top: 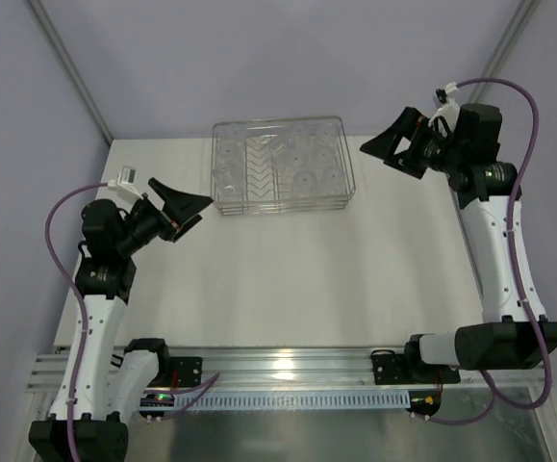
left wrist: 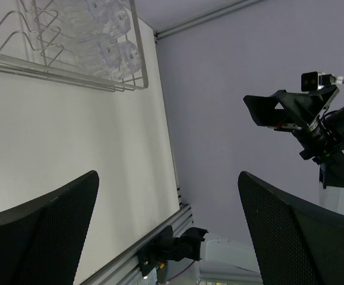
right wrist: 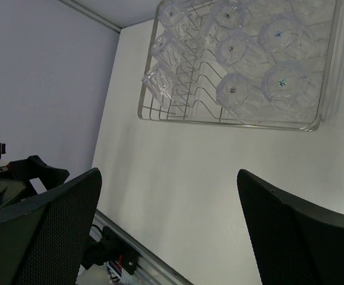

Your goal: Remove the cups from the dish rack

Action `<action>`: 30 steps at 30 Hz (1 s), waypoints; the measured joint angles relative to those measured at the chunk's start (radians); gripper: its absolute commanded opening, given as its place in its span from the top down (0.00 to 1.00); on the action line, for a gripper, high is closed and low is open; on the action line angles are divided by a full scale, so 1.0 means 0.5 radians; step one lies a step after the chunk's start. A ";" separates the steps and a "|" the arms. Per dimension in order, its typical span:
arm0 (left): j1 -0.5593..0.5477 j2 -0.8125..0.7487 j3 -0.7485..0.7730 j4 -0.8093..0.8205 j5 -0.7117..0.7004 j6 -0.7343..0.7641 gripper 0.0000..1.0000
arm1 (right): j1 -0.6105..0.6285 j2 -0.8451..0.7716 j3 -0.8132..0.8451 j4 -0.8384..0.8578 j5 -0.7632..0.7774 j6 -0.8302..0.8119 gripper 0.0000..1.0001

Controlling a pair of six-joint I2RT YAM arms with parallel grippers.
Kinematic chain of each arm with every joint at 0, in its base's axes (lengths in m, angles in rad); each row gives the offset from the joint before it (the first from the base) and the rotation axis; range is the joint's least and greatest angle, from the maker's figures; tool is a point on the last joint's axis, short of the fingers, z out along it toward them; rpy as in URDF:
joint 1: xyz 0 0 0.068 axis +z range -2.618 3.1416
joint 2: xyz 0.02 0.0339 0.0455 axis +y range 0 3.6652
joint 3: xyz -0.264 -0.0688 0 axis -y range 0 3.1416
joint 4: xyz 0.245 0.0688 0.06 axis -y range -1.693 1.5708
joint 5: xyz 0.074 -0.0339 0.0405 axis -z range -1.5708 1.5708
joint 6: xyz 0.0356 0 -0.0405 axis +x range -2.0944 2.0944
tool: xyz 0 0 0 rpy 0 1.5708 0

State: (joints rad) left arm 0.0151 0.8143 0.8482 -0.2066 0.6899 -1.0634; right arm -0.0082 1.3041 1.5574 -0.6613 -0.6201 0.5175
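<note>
cups (top: 302, 178), clear and colourless, are sitting inside the dish rack (top: 278, 164), which is resting at the middle of the far edge of the white worktop (top: 288, 279). in the right wrist view several of them are crowding the half of the rack nearer the right edge, round faces turned toward the camera, while a few are leaning among the v-shaped dividers (right wrist: 204, 83) in the other half. on the left arm (top: 95, 289), the left jaws are hovering above the left edge of the worktop, spread wide apart, gripping nothing and pointing toward the rack from well apart. on the right arm (top: 494, 250), the right jaws are hanging raised beside the far right corner, likewise gaping wide and empty, aimed at the rack's right end. both pairs of jaws are hanging clear of the wire and of every cup.
</note>
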 measured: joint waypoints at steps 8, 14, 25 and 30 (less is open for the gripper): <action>0.000 -0.085 -0.155 -0.009 0.007 -0.031 0.00 | 0.051 0.378 0.335 -0.210 0.117 -0.179 0.02; 0.000 -0.130 -0.259 -0.019 0.025 -0.060 0.00 | 0.343 0.807 0.994 -0.582 0.674 -0.459 0.02; 0.000 -0.192 -0.280 -0.069 0.021 -0.050 0.00 | 0.485 1.196 1.091 -0.849 1.228 -0.667 0.02; 0.000 -0.208 -0.292 -0.116 0.014 -0.032 0.00 | 0.568 1.353 1.188 -0.857 1.322 -0.723 0.02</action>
State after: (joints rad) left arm 0.0151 0.7101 0.7021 -0.2646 0.6968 -1.0794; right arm 0.2756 1.9808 2.1513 -1.0897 0.0410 0.1562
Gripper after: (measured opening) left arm 0.996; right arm 0.976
